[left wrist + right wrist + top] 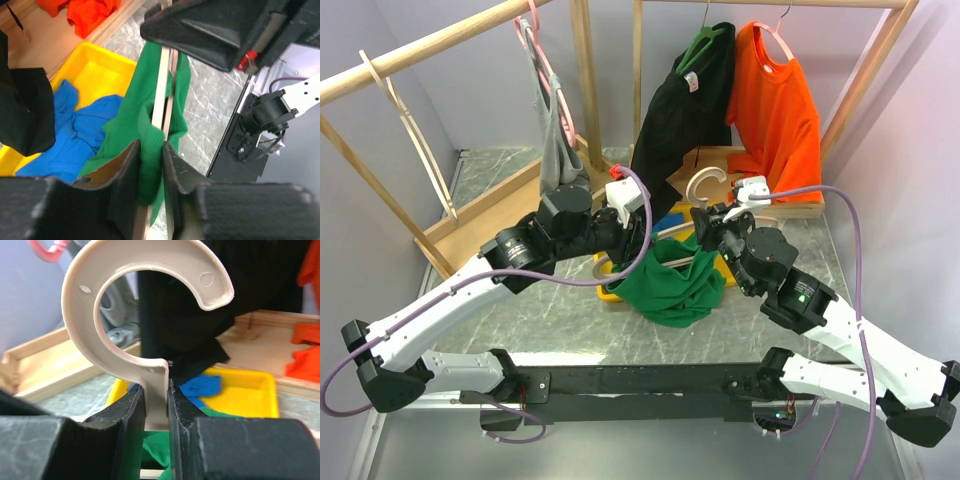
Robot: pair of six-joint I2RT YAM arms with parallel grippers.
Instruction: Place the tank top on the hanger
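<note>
The deep green tank top hangs bunched between the two arms over the table, draped on the light wooden hanger. In the left wrist view, my left gripper is shut on a fold of the tank top beside the hanger's thin wooden arm. From above, that left gripper sits at the garment's upper left. My right gripper is shut on the neck of the hanger just below its thick curved hook. Seen from above, the right gripper is under the hook.
A yellow bin with a bright blue garment lies under the tank top. On the wooden rack behind hang a black shirt, an orange shirt and a grey tank top. A bare hanger hangs at left.
</note>
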